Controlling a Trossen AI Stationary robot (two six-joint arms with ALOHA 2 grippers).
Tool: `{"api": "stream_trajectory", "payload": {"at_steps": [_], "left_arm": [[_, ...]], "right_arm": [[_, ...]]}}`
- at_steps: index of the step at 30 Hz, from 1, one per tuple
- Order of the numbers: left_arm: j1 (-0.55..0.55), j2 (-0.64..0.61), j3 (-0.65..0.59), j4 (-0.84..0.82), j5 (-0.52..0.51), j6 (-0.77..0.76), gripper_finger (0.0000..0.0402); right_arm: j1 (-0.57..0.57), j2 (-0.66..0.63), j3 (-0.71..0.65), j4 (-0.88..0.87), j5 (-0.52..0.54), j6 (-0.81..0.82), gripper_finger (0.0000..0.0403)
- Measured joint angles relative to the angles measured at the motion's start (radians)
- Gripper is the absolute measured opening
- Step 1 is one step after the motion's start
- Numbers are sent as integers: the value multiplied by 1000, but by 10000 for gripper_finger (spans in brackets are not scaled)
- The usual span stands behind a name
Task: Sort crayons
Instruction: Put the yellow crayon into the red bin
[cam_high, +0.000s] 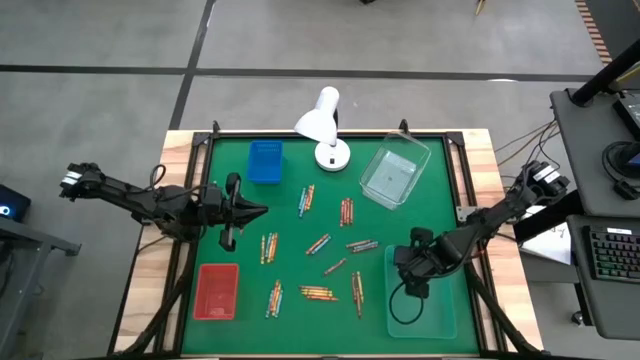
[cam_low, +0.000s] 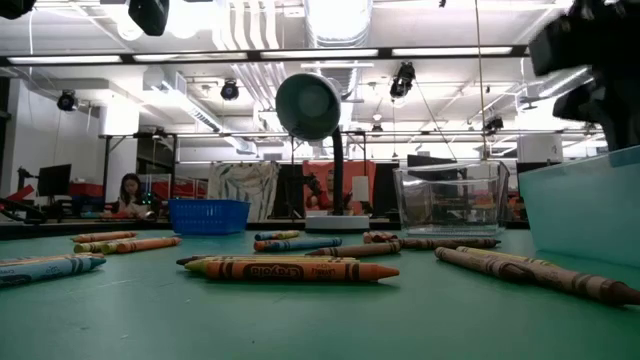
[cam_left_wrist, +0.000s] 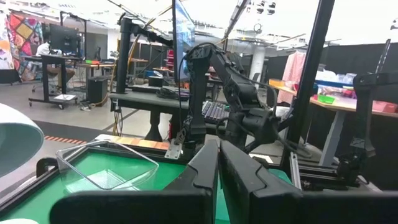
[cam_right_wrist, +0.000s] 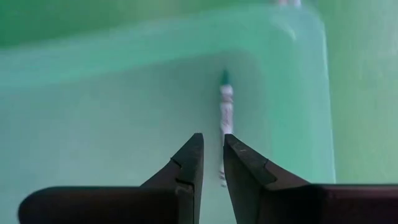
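High view shows the green surface (cam_high: 240, 270) with crayons (cam_high: 318, 244) scattered over its middle in small clusters, some single, some in pairs or threes lying side by side. A blue tray (cam_high: 265, 161) sits near the far edge, a red tray (cam_high: 217, 291) near the front left corner, a clear tray (cam_high: 394, 176) tilted at the far right, and a pale green tray (cam_high: 440, 312) at the front right. A white lamp (cam_high: 324, 125) stands between the blue and clear trays.

Right tool (cam_high: 413, 287) hangs over the pale green tray. Its wrist view looks straight down into that tray (cam_right_wrist: 124, 93), where one crayon (cam_right_wrist: 225, 109) with a green tip and a white wrapper lies on the tray floor. The tool's (cam_right_wrist: 212, 155) fingers stand slightly apart, the crayon's near end showing in the gap between them; no finger grips it.

Left tool (cam_high: 252, 210) hovers above the surface at the left side, beside the nearest crayons but apart from them, pointing toward the middle. Its wrist view shows the fingers (cam_left_wrist: 205, 171) pressed together, holding nothing.

Low view shows crayons (cam_low: 290, 269) lying flat on the surface, an orange one nearest, with the blue tray (cam_low: 208, 215) and clear tray (cam_low: 450, 200) behind.
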Motion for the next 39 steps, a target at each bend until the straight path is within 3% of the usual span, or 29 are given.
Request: {"api": "stream_trajectory", "payload": {"at_steps": [5,11,14,17,25,28,31,39], "left_arm": [[0,42,0,15,0,-87,0],[0,159,0,124,1,-170,0],[2,201,32,96,-39,-269,0],[2,235,102,-79,-83,-406,0],[-17,407,419,-898,-64,-812,0],[-49,494,509,-1126,-38,-937,0],[-62,568,563,-1248,9,-1008,0],[-62,706,575,-1286,115,-1084,0]], "right_arm": [[0,-1,111,2,54,-18,54],[0,-1,261,3,265,-88,54],[0,-1,324,7,346,-135,54],[0,-1,360,10,384,-200,54],[0,-1,361,11,524,-327,54],[0,-1,354,14,544,-325,54],[0,-1,347,16,559,-324,54],[0,-1,339,28,609,-324,54]]}}
